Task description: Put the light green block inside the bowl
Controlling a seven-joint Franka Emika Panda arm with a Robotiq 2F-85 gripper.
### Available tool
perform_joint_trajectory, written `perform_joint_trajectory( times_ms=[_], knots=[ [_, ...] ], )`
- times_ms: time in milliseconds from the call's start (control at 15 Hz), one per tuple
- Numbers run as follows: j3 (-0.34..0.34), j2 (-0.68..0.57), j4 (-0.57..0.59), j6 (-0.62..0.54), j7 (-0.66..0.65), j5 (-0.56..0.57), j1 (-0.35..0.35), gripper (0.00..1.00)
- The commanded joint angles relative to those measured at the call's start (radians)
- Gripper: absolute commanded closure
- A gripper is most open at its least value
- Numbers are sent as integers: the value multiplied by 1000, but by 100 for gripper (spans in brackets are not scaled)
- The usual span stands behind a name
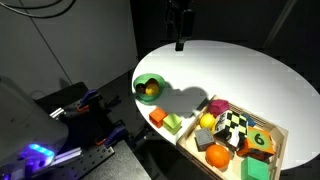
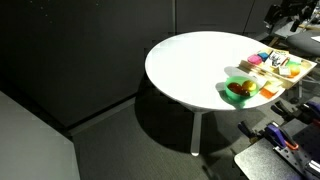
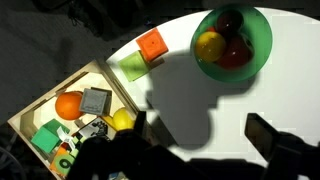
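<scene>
The light green block (image 1: 173, 123) lies on the white round table, touching the orange cube (image 1: 158, 117); in the wrist view the block (image 3: 131, 66) sits between the orange cube (image 3: 152, 45) and the tray. The green bowl (image 1: 150, 78) stands nearby and holds a yellow and a red piece; it also shows in the wrist view (image 3: 260, 50) and in an exterior view (image 2: 228, 84). My gripper (image 1: 180, 40) hangs high above the table, open and empty. In the wrist view its fingers (image 3: 205, 135) frame bare table below the bowl.
A shallow wooden tray (image 1: 281, 140) at the table's edge holds an orange ball, a yellow ball, a checkered block, an orange numbered block and other pieces; it also shows in the wrist view (image 3: 100, 75). Dark equipment stands beside the table (image 1: 70, 110).
</scene>
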State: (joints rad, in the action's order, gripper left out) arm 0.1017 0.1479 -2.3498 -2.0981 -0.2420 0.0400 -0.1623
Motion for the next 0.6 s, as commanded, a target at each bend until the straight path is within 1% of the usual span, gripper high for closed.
perform_joint_trajectory(
  times_ms=[0,133,267,533],
  knots=[
    [5,0,2,2,0,1,5,0],
    [5,0,2,2,0,1,5,0],
    [9,-27,14,0,-18,12,-1,0],
    [27,-103,30,-48,-28,23,-10,0]
  ],
)
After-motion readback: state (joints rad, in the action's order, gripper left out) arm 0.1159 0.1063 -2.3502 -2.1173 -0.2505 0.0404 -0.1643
